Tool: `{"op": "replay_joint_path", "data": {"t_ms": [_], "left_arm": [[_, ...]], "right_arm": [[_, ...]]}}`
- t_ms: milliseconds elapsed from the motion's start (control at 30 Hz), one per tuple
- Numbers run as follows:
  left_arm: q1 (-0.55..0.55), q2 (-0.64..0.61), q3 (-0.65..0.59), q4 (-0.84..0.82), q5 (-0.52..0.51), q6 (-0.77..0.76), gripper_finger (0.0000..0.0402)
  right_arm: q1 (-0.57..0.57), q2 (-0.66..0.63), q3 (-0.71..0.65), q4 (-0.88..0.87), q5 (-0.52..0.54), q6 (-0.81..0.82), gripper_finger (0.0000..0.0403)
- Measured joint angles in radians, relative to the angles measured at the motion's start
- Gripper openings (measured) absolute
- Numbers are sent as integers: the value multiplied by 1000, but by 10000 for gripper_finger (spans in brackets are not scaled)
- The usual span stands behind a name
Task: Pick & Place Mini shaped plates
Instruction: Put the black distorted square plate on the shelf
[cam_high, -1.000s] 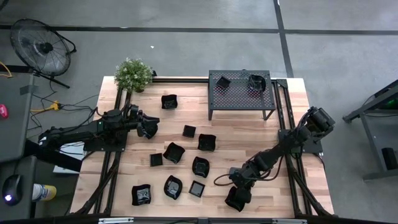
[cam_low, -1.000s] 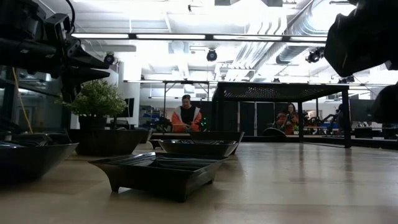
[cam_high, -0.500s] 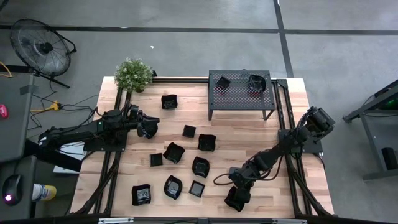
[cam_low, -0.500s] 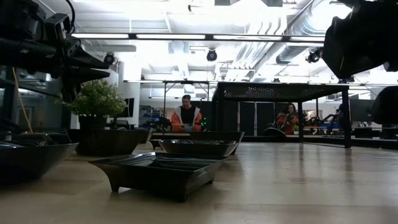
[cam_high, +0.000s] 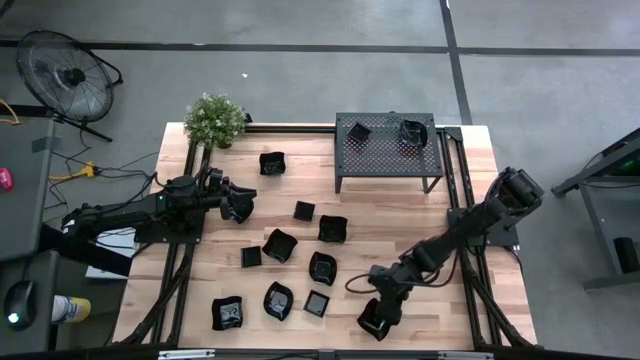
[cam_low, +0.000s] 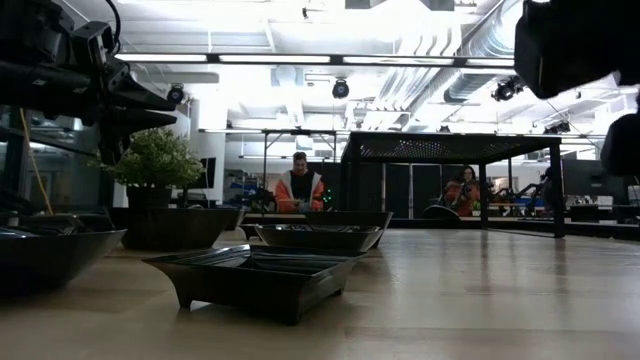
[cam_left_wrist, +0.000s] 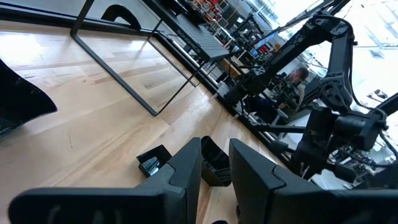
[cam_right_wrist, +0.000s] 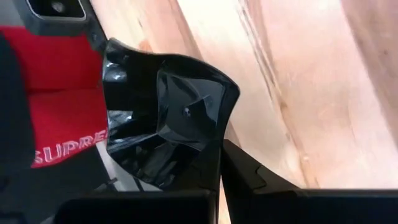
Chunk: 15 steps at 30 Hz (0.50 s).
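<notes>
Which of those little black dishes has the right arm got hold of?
Start at the metal rack at the table's far side, then follow the right arm down to the near edge. Its tool pinches a wavy dish, alone, right of the other dishes.

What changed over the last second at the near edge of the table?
The right pincer shut on a mini plate at the table's near edge and began lifting; in the low view that arm has risen. The left pincer stayed hovering mid-table, and the other plates and the rack did not move.
</notes>
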Motion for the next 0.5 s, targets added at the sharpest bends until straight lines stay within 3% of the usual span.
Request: {"op": "replay_joint_path", "data": {"t_ms": [500], "left_arm": [[0, 0, 0, 0, 0, 0, 81]], "right_arm": [[-39, -266, 0, -262, 154, 103, 0]]}}
